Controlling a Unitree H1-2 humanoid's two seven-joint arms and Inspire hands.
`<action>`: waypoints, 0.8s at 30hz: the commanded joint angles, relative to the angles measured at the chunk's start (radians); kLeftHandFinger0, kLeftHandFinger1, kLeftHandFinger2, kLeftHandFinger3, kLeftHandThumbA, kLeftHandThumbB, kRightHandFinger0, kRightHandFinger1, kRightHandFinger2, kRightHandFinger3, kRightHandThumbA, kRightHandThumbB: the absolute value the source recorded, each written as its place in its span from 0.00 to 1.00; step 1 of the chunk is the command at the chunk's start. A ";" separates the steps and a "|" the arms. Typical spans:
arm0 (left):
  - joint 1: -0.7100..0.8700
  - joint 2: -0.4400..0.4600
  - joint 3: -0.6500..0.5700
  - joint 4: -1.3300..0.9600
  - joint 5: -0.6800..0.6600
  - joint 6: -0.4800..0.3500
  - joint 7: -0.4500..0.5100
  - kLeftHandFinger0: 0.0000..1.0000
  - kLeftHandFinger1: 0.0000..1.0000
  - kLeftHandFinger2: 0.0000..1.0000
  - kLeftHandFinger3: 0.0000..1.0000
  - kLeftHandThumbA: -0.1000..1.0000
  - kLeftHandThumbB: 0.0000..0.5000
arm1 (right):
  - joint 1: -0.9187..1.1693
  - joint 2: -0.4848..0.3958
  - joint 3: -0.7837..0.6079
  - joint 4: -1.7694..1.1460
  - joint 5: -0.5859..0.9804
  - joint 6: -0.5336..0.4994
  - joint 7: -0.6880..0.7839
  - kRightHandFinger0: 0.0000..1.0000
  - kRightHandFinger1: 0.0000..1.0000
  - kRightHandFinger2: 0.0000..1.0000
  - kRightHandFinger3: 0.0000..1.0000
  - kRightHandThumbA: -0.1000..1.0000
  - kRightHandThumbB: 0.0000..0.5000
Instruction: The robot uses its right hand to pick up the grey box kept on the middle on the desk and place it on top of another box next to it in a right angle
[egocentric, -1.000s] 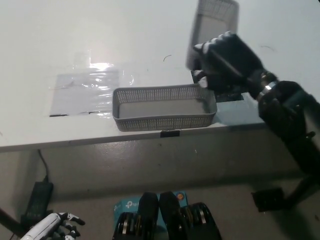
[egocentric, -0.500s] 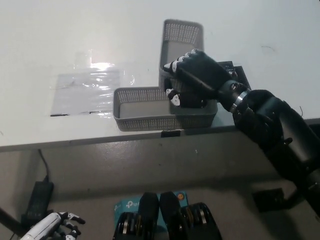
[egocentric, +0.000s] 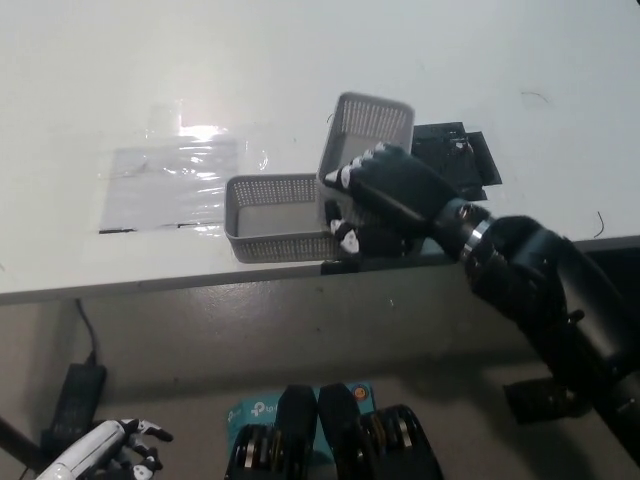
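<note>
A grey mesh box lies lengthwise along the white desk's front edge. My black right hand is shut on a second grey mesh box, which stands crosswise over the right end of the first box, tilted. The hand covers the near end of the held box and the right end of the lower one, so I cannot tell whether the two touch. My white left hand rests low at the bottom left, below the desk, holding nothing with its fingers apart.
A black flat object lies on the desk right behind my right hand. A shiny clear plastic sheet lies left of the boxes. Below the desk are a black power adapter and a blue carton.
My right hand has carried the second box left and toward the desk's front edge, from behind the right end of the first box to over that end, uncovering the black flat object.
</note>
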 joint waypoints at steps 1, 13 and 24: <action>-0.011 0.038 0.006 0.001 0.002 0.000 -0.012 0.36 0.39 0.53 0.68 0.34 0.66 | -0.007 0.013 -0.005 -0.067 0.021 -0.022 0.006 0.00 0.01 0.33 0.25 0.00 0.41; -0.007 0.041 0.001 -0.005 0.016 -0.008 -0.015 0.38 0.42 0.54 0.69 0.35 0.65 | -0.014 0.035 0.031 -0.031 -0.047 -0.073 -0.046 0.00 0.00 0.34 0.28 0.00 0.41; -0.008 0.045 0.005 -0.019 0.007 0.004 -0.034 0.42 0.44 0.58 0.69 0.34 0.66 | -0.051 0.007 0.080 0.067 -0.171 -0.123 -0.223 0.00 0.02 0.50 0.37 0.00 0.28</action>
